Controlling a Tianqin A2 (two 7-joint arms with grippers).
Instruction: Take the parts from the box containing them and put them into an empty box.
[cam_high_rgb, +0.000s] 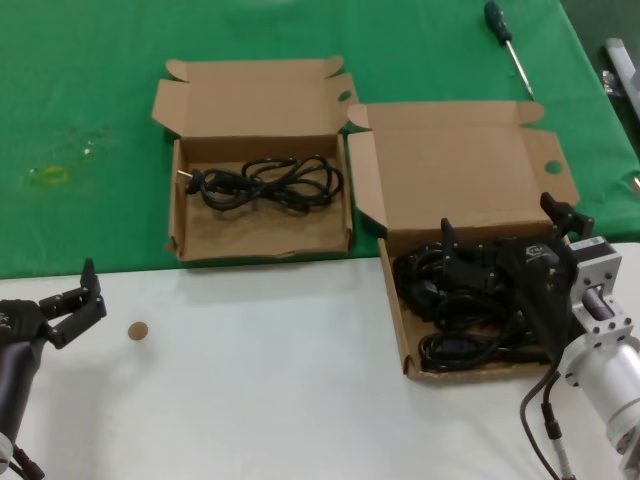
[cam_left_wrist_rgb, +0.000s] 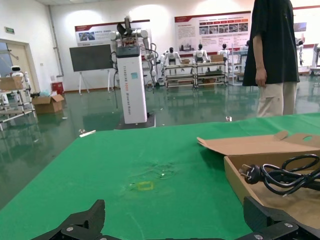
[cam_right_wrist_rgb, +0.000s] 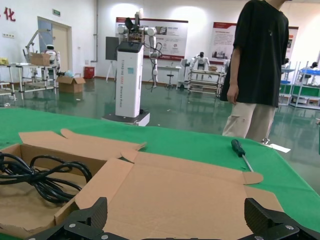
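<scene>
The larger, low-walled box (cam_high_rgb: 395, 290) at the right holds a heap of black power cords (cam_high_rgb: 455, 305). My right gripper (cam_high_rgb: 498, 218) hovers just above that heap, open, with nothing between its fingers; in the right wrist view the gripper (cam_right_wrist_rgb: 175, 210) faces the box's big lid (cam_right_wrist_rgb: 185, 190). The smaller, taller-walled box (cam_high_rgb: 178, 200) stands at the left on the green cloth with one cord bundle (cam_high_rgb: 265, 183) lying in it, also seen in the left wrist view as the bundle (cam_left_wrist_rgb: 285, 172). My left gripper (cam_high_rgb: 78, 305) waits open at the near left over the white table.
A black-handled screwdriver (cam_high_rgb: 505, 40) lies on the green cloth at the far right. A small brown disc (cam_high_rgb: 137, 331) sits on the white table near my left gripper. A person (cam_right_wrist_rgb: 260, 70) stands beyond the table's far edge.
</scene>
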